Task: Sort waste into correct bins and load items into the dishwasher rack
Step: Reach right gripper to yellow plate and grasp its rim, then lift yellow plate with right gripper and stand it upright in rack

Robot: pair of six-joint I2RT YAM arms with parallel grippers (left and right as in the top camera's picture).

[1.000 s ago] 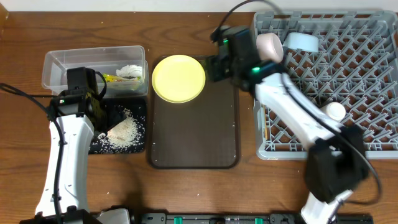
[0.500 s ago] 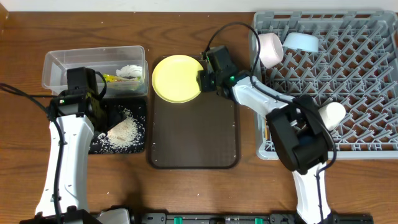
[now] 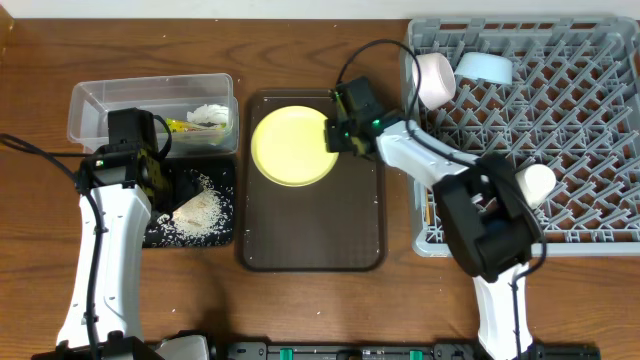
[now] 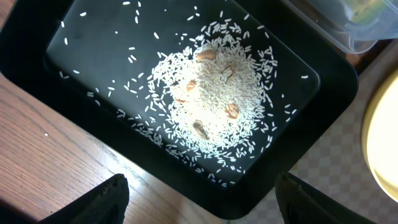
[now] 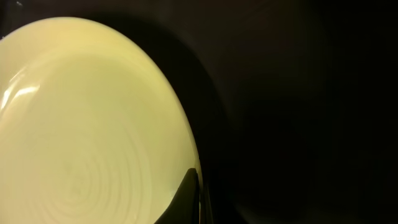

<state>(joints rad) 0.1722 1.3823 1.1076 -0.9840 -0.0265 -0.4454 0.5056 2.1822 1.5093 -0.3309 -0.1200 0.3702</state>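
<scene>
The right pincer (image 3: 337, 137) is closed on the right rim of the plate (image 3: 290, 148). In the right wrist view, one dark finger (image 5: 185, 194) lies on that rim at the bottom of the frame. The plate lies flat on the upper part of the brown tray (image 3: 310, 235), in the middle of the overhead view. Just right of the brown tray is the rack (image 3: 570, 130), which fills the upper right. A pale bowl (image 3: 433, 78) and a blue bowl (image 3: 486, 67) sit side by side in its upper left corner. A white cup (image 3: 536, 181) sits lower down in the rack.

The left pincer (image 4: 202, 202) is open. Its two dark fingers (image 4: 104, 200) show far apart at the bottom of the left wrist view. It hangs over the black tray (image 4: 323, 81). Rice (image 4: 214, 102) lies in a heap in this tray, with loose grains around it and a few brown bits in it. In the overhead view the black tray is at the left, just beside the brown tray. The tub (image 3: 90, 100) is above it, in the upper left. A tissue (image 3: 210, 114) and a wrapper (image 3: 185, 126) lie in the right end of the tub. All of it rests on the table (image 3: 300, 310).
</scene>
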